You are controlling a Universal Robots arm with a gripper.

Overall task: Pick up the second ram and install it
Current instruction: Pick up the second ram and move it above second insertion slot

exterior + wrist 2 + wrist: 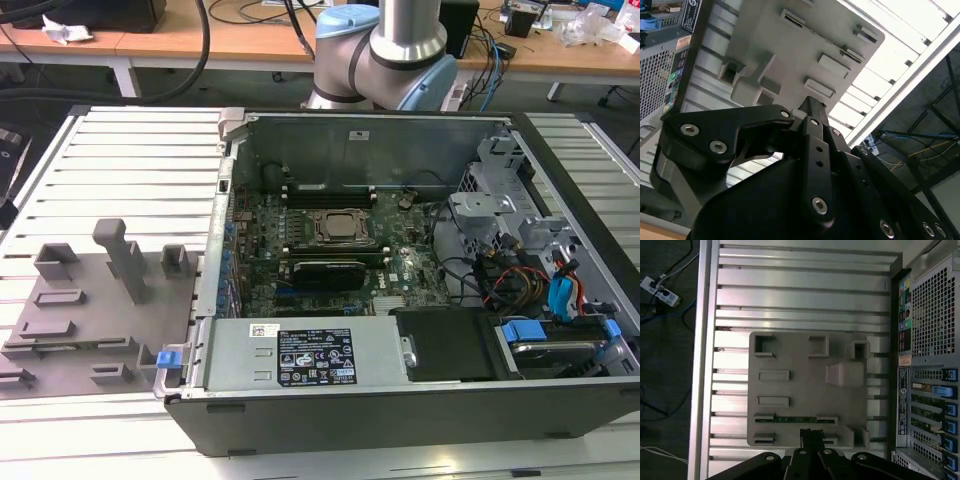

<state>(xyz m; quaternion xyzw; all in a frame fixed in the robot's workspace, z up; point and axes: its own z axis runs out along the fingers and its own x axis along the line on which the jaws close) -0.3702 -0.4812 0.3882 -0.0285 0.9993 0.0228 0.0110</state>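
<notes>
The second ram [795,418] is a thin green stick lying in a long slot of the grey fixture plate [790,360], near the plate's edge. In the first wrist view my gripper [811,434] hovers over that edge of the plate, its tips just beside the ram and apart from it. In the second wrist view the gripper [809,102] shows its two black fingers drawn together to a point, with nothing between them. The open computer case [400,400] holds the motherboard with its CPU socket [335,226] and black memory slots [330,187] on either side.
The grey fixture plate [90,300] has raised blocks and a tall post [125,255], and lies on a ribbed aluminium table [130,160] at the exterior view's left of the case. Cables and drive bays [540,290] fill the case's right. The arm's base [380,50] stands behind the case.
</notes>
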